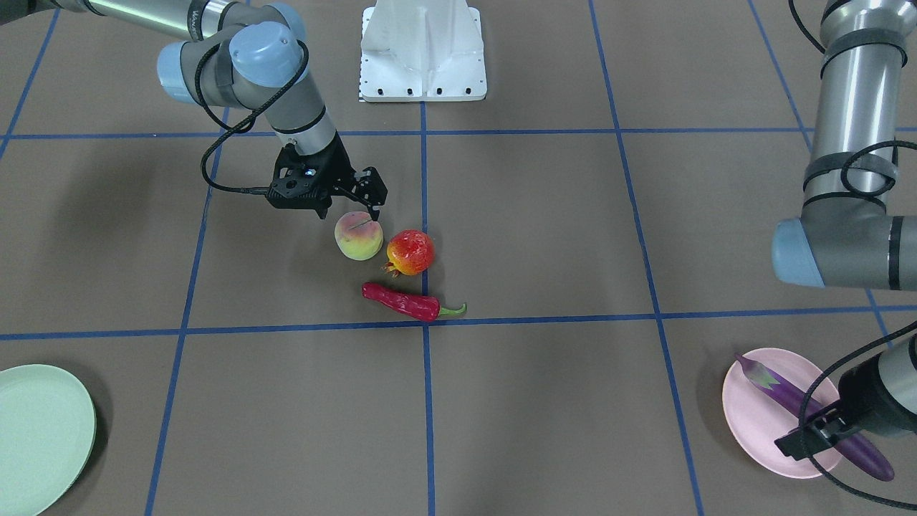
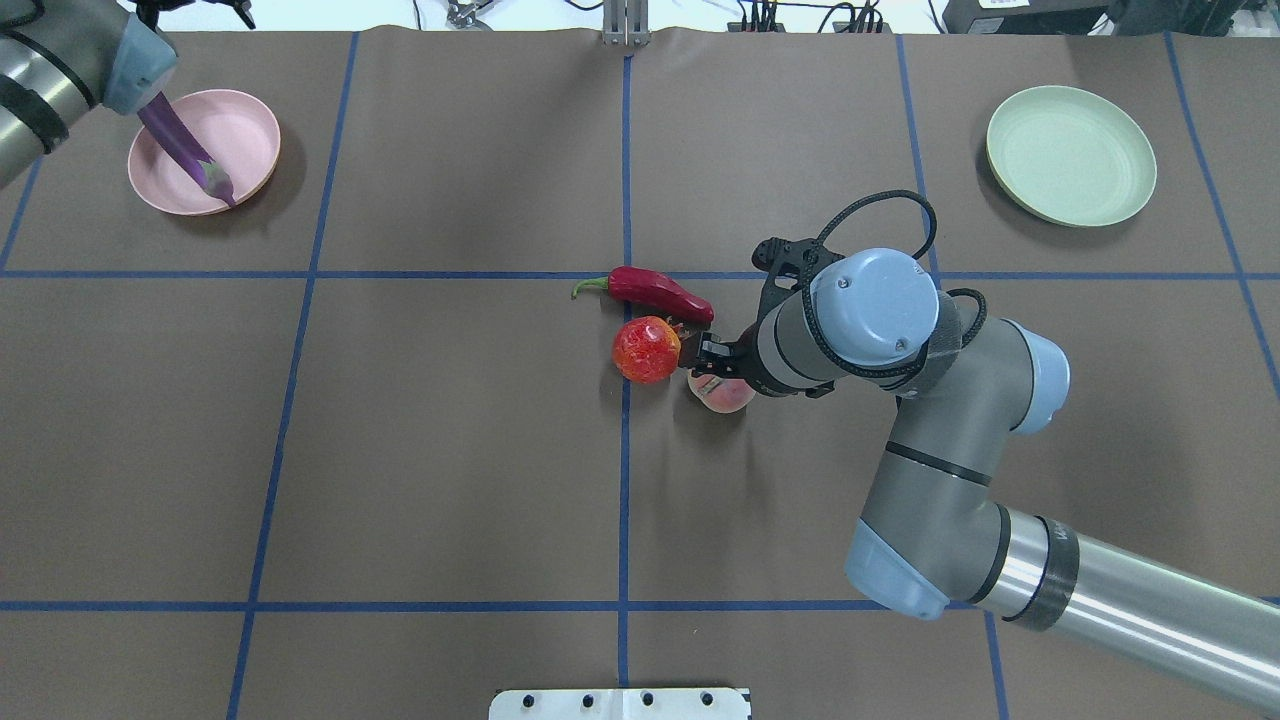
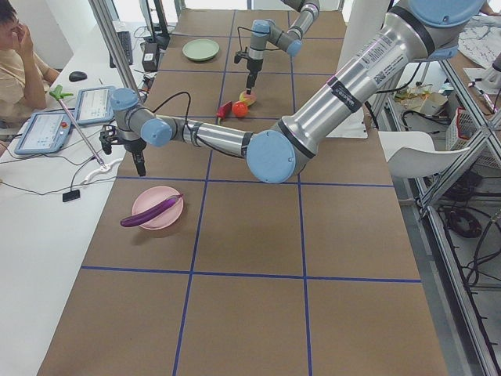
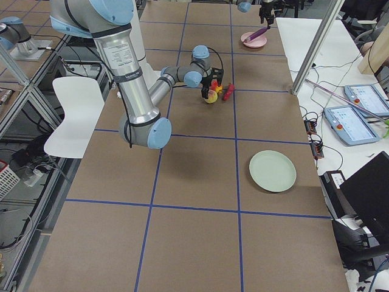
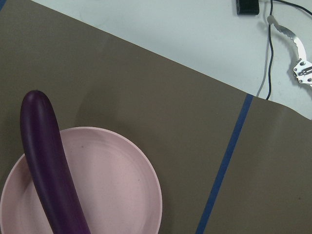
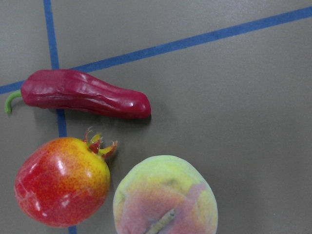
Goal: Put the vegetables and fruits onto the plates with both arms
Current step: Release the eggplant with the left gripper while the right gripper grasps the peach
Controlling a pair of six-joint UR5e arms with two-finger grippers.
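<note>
The purple eggplant (image 1: 781, 390) lies across the pale pink plate (image 1: 745, 416), also in the left wrist view (image 5: 46, 170). My left gripper (image 1: 795, 443) hangs over that plate, apart from the eggplant, and looks open. The peach (image 1: 358, 236), pomegranate (image 1: 410, 252) and red chili pepper (image 1: 401, 302) lie close together at mid-table. My right gripper (image 1: 351, 211) is open just above the peach (image 2: 725, 395), one finger at each side of its top. The right wrist view shows the peach (image 6: 165, 195), pomegranate (image 6: 61, 183) and chili (image 6: 85, 93). The pale green plate (image 2: 1070, 155) holds nothing.
The white base block (image 1: 423, 50) stands at the robot's edge. Blue tape lines grid the brown table. An operator (image 3: 16, 55) sits beside the table with tablets (image 3: 43, 129). A metal post (image 4: 316, 45) rises near the pink plate's side.
</note>
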